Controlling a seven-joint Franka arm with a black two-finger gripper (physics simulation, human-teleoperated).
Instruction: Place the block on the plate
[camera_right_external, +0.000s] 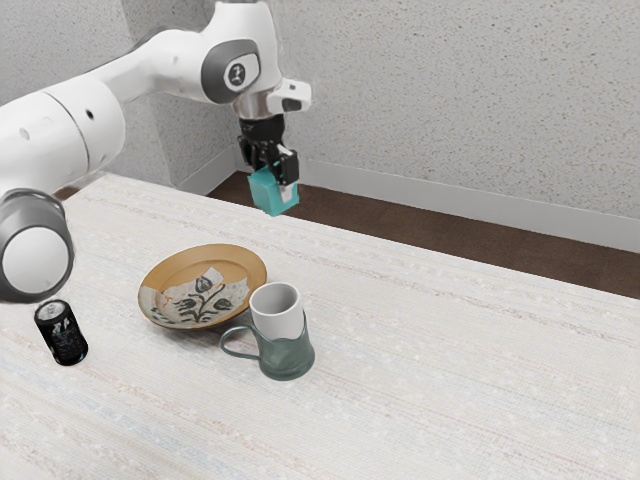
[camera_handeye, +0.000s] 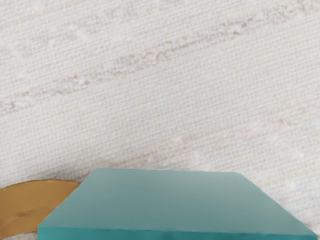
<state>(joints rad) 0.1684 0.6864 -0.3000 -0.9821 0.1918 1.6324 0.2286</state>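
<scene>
Pincer (camera_right_external: 276, 182): clamped on the block (camera_right_external: 266, 192), one finger visible against the block's near side. The block is teal, held aloft, clear of the surface (camera_right_external: 450, 370); in the exterior view it appears against the floor (camera_right_external: 345, 205) and the far edge of the surface. It is not on the plate (camera_right_external: 250, 262).

Plate: round, resting on the surface, brown at the rim, with a pale inner area bearing a dark plant pattern. In the wrist view, part of its brown rim appears near the block, partly hidden by it.

Mug (camera_right_external: 290, 357): upright, white above and green below, interior visibly pale. It stands just beside the plate, overlapping its edge in the exterior view; contact between the two cannot be determined. The green handle points to the exterior view's left.

Can (camera_right_external: 66, 338): black, with a silvery top, upright on the surface, near the plate, towards the exterior view's left.
</scene>
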